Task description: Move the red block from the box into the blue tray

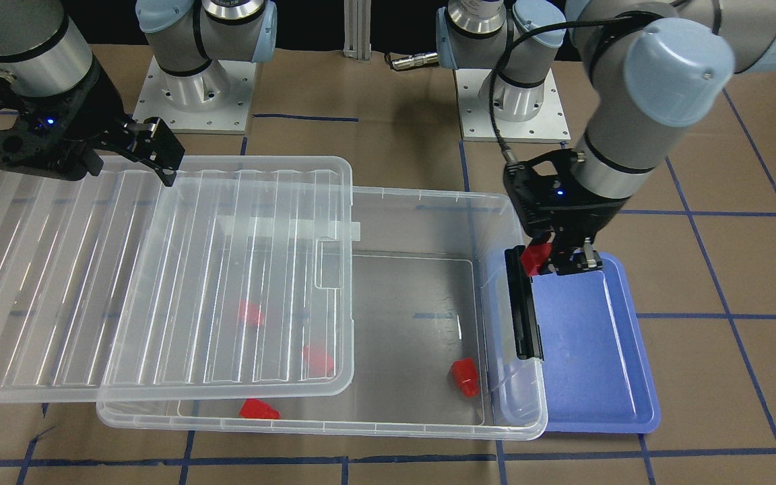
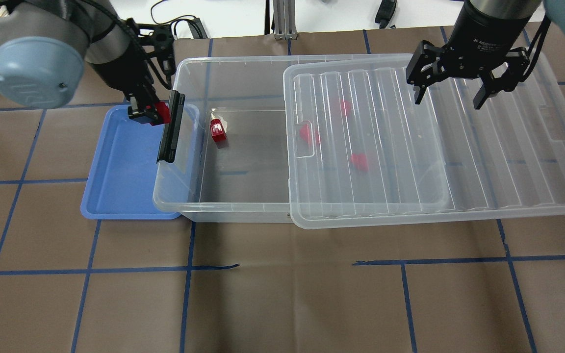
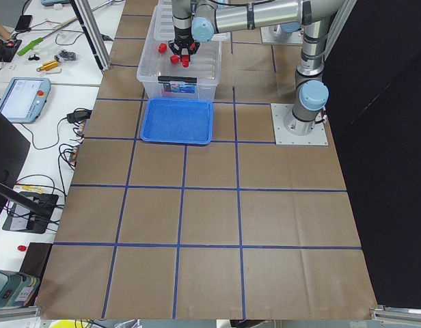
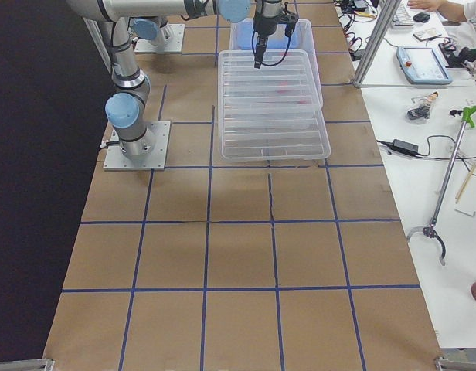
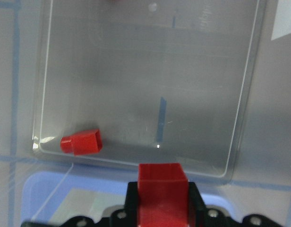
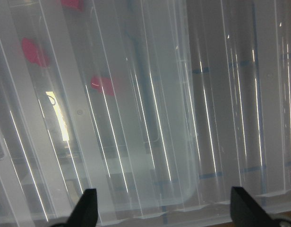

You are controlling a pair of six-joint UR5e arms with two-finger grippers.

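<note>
My left gripper [image 2: 152, 113] is shut on a red block [image 2: 161, 113] and holds it above the blue tray [image 2: 115, 166], near the box's black latch [image 2: 170, 126]. The block shows between the fingers in the left wrist view [image 5: 163, 194] and in the front view [image 1: 535, 259]. The clear box [image 2: 223, 196] sits beside the tray, its ribbed lid [image 2: 410, 147] slid aside. One red block [image 2: 218, 132] lies on the uncovered box floor. Other red pieces [image 2: 358, 162] show through the lid. My right gripper [image 2: 451, 98] is open and empty above the lid.
The tray [image 1: 597, 350] lies partly under the box's latch end. The lid [image 1: 125, 283] overhangs the box on my right side. Blue tape lines cross the brown table. Both arm bases [image 1: 516, 101] stand at the table's back edge.
</note>
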